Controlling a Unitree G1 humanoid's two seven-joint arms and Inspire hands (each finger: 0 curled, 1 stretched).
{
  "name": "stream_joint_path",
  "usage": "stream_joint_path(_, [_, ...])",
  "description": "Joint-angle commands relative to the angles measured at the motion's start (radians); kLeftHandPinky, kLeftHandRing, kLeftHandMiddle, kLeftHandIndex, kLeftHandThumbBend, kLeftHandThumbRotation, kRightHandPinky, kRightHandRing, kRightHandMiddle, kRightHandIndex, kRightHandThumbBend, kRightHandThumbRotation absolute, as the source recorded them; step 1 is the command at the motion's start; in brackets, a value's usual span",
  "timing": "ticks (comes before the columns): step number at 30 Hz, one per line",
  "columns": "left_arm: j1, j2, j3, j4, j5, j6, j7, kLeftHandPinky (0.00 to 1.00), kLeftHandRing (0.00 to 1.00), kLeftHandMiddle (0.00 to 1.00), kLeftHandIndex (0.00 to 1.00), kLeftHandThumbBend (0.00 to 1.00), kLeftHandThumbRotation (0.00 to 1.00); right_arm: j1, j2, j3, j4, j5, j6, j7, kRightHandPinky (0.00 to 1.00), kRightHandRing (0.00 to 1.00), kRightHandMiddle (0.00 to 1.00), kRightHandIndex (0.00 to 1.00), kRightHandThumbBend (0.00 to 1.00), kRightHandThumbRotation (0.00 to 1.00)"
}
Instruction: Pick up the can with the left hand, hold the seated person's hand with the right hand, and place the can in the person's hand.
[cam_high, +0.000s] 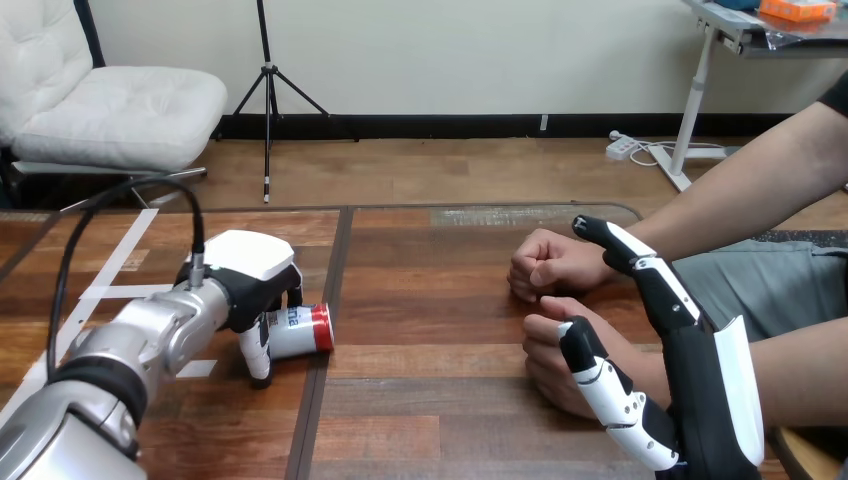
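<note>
A can (305, 330) lies sideways on the table (430, 400), clasped by curled fingers of the left hand (250, 275); a firm grip is advised before lifting. The right hand (700, 390) is held open, empty, beside the person's nearer hand (545, 345)

Robotics test room in an office-like space: a wooden table (440, 330) marked with strips of white tape (120, 262) serves as the workbench. A silver robot arm (150, 340) ending in a black-and-white left hand (250, 275) reaches in across from a seated person's forearm (740, 190). Beyond, on bare wood flooring (450, 170), stand a black tripod (268, 100), a white cushioned chair (110, 110) and a white-legged desk (695, 110), with a power strip (622, 147) on the floor beside it.
</note>
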Motion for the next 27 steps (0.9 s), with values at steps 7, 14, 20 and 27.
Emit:
stream_joint_path(7, [0.057, -0.049, 0.027, 0.011, -0.048, 0.009, 0.122, 0.41, 0.46, 0.53, 0.54, 0.68, 0.0, -0.056, 0.006, -0.009, -0.045, 0.005, -0.016, -0.014, 0.83, 0.86, 0.84, 0.82, 0.54, 0.75])
stream_joint_path(14, [0.064, -0.061, 0.032, 0.009, -0.061, 0.035, 0.159, 0.37, 0.43, 0.49, 0.49, 0.65, 0.0, -0.054, 0.004, -0.007, -0.048, 0.005, -0.013, -0.01, 0.83, 0.86, 0.84, 0.82, 0.54, 0.76])
stream_joint_path(20, [0.07, -0.068, 0.037, 0.007, -0.065, 0.045, 0.183, 0.36, 0.42, 0.49, 0.47, 0.65, 0.0, -0.059, 0.001, -0.006, -0.041, 0.005, -0.022, -0.01, 0.84, 0.86, 0.84, 0.82, 0.54, 0.76])
stream_joint_path(27, [0.081, -0.076, 0.056, 0.006, -0.087, 0.032, 0.208, 0.36, 0.43, 0.5, 0.48, 0.62, 0.0, -0.064, -0.002, -0.005, -0.035, 0.009, -0.029, -0.008, 0.84, 0.86, 0.84, 0.82, 0.54, 0.76])
